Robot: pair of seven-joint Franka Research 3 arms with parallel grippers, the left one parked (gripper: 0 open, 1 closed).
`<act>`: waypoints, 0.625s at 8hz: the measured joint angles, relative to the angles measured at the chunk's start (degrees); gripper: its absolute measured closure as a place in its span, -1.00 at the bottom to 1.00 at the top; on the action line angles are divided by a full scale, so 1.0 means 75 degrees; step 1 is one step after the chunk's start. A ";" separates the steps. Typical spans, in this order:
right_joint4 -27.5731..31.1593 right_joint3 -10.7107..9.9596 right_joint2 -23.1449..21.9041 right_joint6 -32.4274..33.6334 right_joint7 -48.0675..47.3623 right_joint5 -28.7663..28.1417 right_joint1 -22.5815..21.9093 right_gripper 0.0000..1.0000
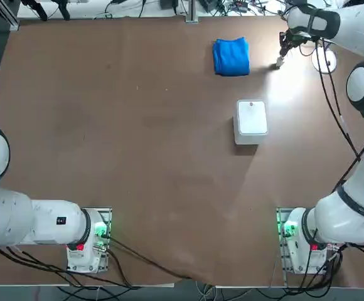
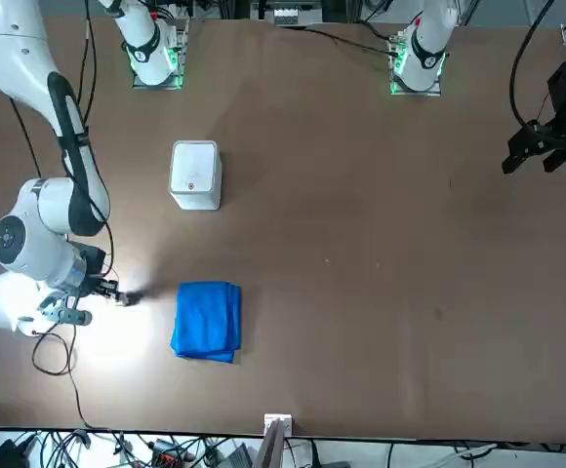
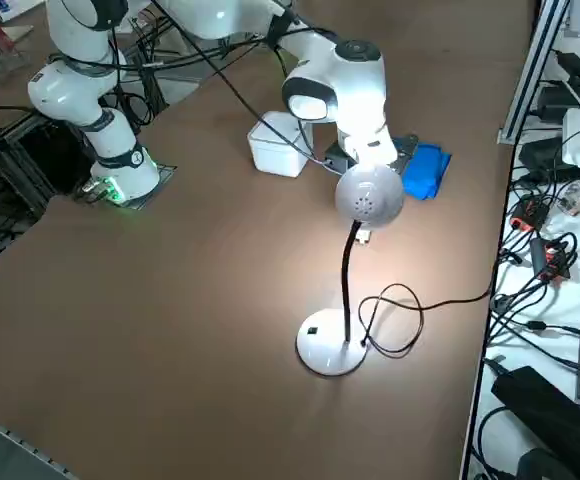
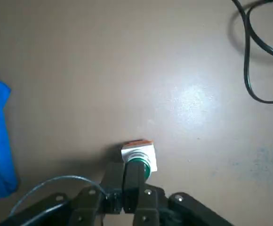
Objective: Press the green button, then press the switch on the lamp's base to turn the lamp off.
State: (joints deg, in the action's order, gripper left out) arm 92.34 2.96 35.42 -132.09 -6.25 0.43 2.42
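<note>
The green button (image 4: 140,165), a small green cap on a pale square body, stands on the brown table between the blue cloth and the lamp. My right gripper (image 4: 129,183) is shut, and its joined fingertips hang above the button's cap. From overhead the gripper (image 1: 283,52) is at the far right, over the button (image 1: 278,64). The lamp (image 3: 368,195) is lit and throws a bright patch on the table. The lamp's base (image 3: 330,346) is a flat white disc, and the switch (image 3: 312,331) is a dark dot on it. In the right side view the lamp head hides the gripper.
A blue cloth (image 1: 231,56) lies just left of the button. A white rounded box (image 1: 251,119) stands nearer the robot. The lamp's black cord (image 3: 400,315) loops beside the base towards the table's edge, and the cord (image 4: 254,56) also shows near the gripper.
</note>
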 joint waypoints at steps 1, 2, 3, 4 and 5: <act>0.0090 0.0000 -0.0018 -0.0153 -0.0017 0.0000 0.0003 0.97; 0.0189 0.0000 -0.0065 -0.0273 -0.0026 0.0000 0.0004 0.97; 0.0259 0.0000 -0.0098 -0.0340 -0.0030 0.0000 0.0007 0.97; 0.0274 0.0000 -0.0107 -0.0367 -0.0034 0.0000 0.0008 0.97; 0.0270 0.0000 -0.0119 -0.0417 -0.0054 -0.0002 0.0009 0.97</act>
State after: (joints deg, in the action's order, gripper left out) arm 94.37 2.96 34.52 -135.21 -6.65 0.42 2.49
